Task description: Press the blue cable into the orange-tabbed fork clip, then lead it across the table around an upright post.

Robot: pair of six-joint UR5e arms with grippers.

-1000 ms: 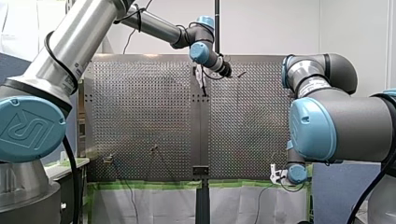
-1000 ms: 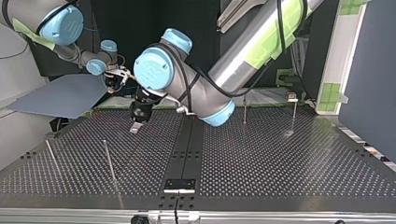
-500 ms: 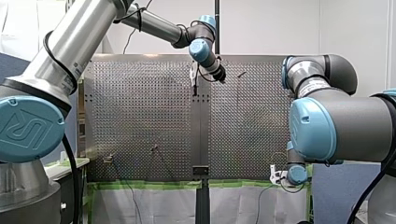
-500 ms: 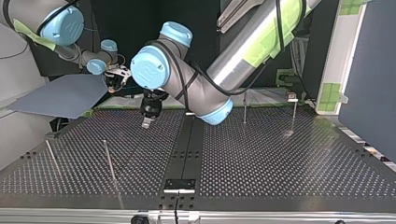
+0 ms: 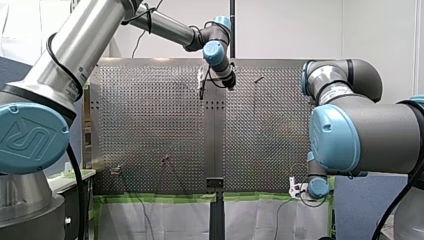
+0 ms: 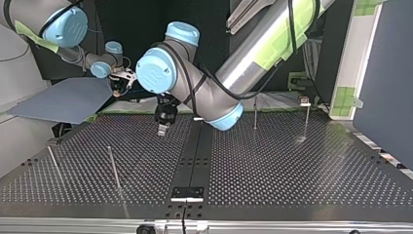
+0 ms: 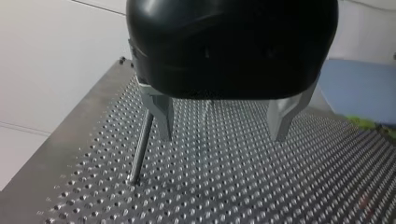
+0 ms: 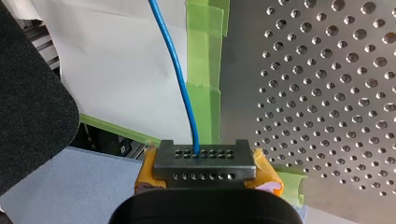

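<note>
While my right gripper (image 8: 205,163) pinches the blue cable (image 8: 175,67) and my left gripper (image 7: 222,134) hangs open and empty, clipping and routing look undone.

One bench (image 6: 272,170), two arms (image 6: 263,48) (image 6: 63,24), two end effectors (image 7: 222,135) (image 8: 203,161), four upright posts (image 6: 113,167) (image 6: 53,161) (image 6: 254,114) (image 6: 306,121) standing on the bench, one blue cable (image 8: 180,79).

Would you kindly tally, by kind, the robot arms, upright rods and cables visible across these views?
Robot arms: 2, my left arm and my right arm
Upright rods: 4
Blue cable: 1
Total: 7
</note>
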